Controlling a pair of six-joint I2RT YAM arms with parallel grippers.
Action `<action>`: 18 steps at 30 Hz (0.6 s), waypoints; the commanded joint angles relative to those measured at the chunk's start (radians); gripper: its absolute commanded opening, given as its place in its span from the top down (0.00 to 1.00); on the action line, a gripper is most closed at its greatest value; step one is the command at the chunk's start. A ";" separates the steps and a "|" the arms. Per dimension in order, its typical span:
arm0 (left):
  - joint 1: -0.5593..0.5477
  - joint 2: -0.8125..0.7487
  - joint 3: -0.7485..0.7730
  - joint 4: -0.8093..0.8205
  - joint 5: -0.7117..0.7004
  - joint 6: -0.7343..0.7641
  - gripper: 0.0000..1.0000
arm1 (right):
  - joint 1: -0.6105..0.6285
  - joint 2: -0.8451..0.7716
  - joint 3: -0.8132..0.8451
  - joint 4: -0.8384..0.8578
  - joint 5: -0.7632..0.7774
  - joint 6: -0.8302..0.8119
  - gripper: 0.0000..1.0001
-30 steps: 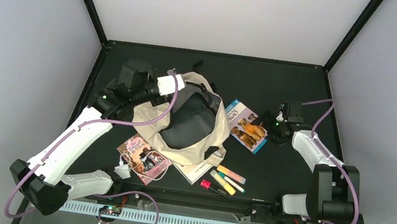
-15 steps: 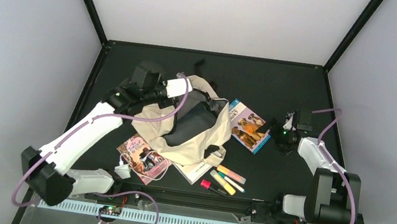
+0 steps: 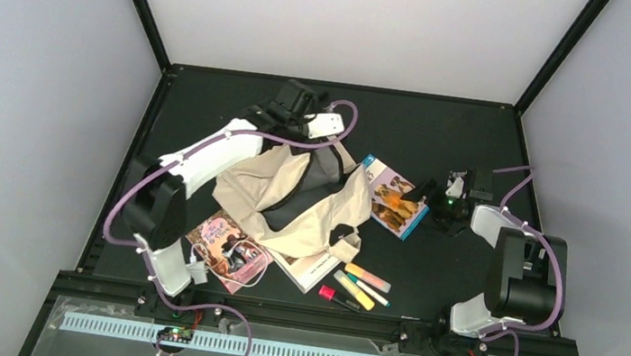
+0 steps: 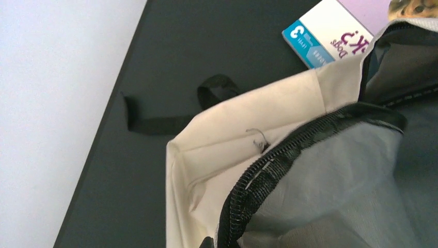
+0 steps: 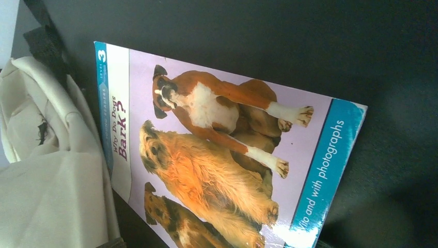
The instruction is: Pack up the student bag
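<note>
The student bag (image 3: 291, 202) lies slumped in the middle of the table (image 3: 463, 133), and my left gripper (image 3: 328, 139) sits at its far rim, right at the open mouth. In my left wrist view the dark zipper (image 4: 289, 155) curls along the cream cloth, with the grey lining (image 4: 335, 181) sagging behind it. My own fingers are out of shot, so I cannot tell whether I am pinching that rim or only hovering over it.

My right gripper (image 3: 426, 194) is down by the dog book (image 3: 393, 200), which lies flat just beside the bag's right side. I cannot tell whether those jaws are spread or closed (the wrist camera sees only the cover). Some markers (image 3: 362, 284) and a pink book (image 3: 226, 244) lie nearer my bases.

I judge the bag light, soft and floppy, so it will fold wherever it is unsupported. The zipper seam looks like the firmest hold; the loose black strap (image 4: 170, 121) would only drag.
</note>
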 commanded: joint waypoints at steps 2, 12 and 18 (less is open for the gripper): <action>-0.033 0.181 0.149 0.074 -0.008 0.026 0.98 | -0.004 0.035 -0.004 0.043 -0.021 -0.006 0.03; -0.053 0.485 0.332 0.061 -0.093 0.115 0.98 | -0.004 0.039 -0.053 0.288 -0.202 0.040 0.05; -0.063 0.523 0.333 0.040 -0.033 0.081 0.99 | 0.009 0.078 -0.071 0.546 -0.334 0.130 0.10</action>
